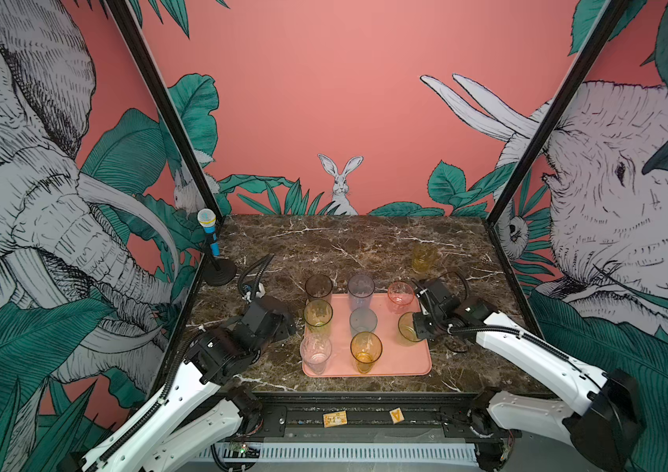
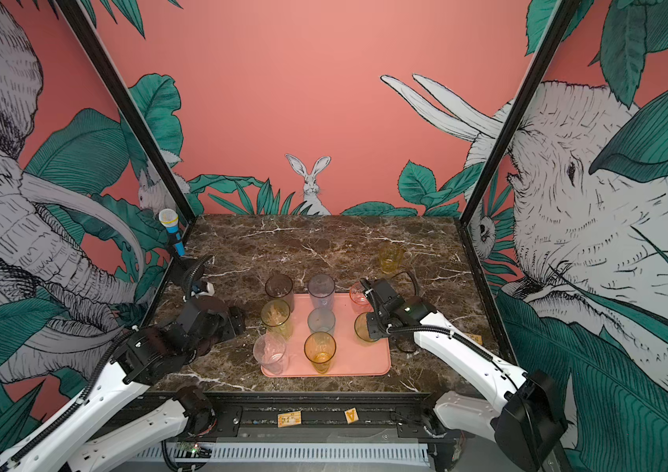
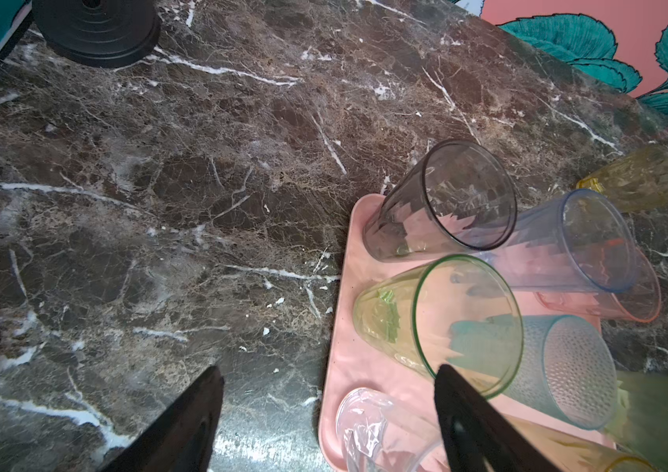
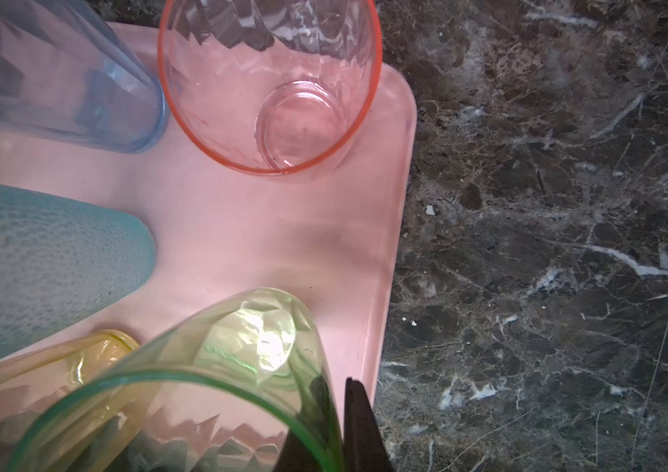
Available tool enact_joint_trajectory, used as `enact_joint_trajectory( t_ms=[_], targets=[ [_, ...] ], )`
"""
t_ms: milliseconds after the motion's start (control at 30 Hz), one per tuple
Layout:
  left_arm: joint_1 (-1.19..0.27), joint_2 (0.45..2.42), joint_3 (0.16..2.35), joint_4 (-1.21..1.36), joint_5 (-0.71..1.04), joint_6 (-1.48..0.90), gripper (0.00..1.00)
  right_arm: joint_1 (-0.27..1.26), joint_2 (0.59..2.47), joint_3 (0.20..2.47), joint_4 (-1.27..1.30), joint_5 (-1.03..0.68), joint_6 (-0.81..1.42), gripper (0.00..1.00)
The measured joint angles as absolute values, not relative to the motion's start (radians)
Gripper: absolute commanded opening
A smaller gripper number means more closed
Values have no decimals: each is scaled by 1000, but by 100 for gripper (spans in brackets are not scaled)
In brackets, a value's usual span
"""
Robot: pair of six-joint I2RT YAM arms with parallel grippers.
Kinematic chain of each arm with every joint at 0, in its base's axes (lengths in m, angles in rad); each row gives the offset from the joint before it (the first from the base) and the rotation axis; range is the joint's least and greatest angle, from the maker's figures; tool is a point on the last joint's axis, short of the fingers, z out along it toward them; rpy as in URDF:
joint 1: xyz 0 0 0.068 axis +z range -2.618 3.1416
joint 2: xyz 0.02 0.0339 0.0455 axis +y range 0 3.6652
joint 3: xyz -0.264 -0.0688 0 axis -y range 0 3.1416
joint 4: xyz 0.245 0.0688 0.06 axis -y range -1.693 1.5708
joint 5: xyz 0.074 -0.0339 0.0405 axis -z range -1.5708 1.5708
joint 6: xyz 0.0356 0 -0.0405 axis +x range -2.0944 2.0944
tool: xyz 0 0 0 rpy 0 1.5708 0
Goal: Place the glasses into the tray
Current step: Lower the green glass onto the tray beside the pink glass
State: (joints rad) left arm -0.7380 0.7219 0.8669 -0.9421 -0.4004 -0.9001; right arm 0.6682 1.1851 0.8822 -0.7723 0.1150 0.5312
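The right claw [image 4: 334,408] is pinching the wall of the green glass [image 1: 405,330], one finger sitting inside the rim and one outside, with only the thin wall between them; the glass is standing upright at the middle of the right edge of the tray [image 1: 405,361], between the pink glass [image 4: 271,81] at the far right corner and the bare near right corner; whether its base is resting on the tray or hanging just above it I cannot tell; the left claw [image 3: 329,388] is hanging wide apart and empty just beside the tray's left edge; the other glasses [image 1: 366,347] are filling the rest of the tray, so I judge the one thing left to be the yellow glass [image 1: 424,257], standing alone toward the far right corner of the table [image 1: 344,245], well apart from the tray; it is lying beyond the right claw, toward the far edge, its long axis upright as far as I can make out; the right arm is plainly the nearer, the left having the whole tray in its way; the coming move is likely calling for letting go here, then reaching out to it; in both top views the wrist is hiding the right fingers, the wrist view is cutting them off at the frame, and the yellow glass is showing pale and blurred against the marble.
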Motion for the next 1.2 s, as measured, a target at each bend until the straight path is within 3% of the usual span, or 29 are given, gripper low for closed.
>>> enact_joint_trajectory(
  t_ms=[1200],
  targets=[
    [-738,712,847,-945,-400,-911,83,668,1344,879,-650,121,530,0]
  ],
)
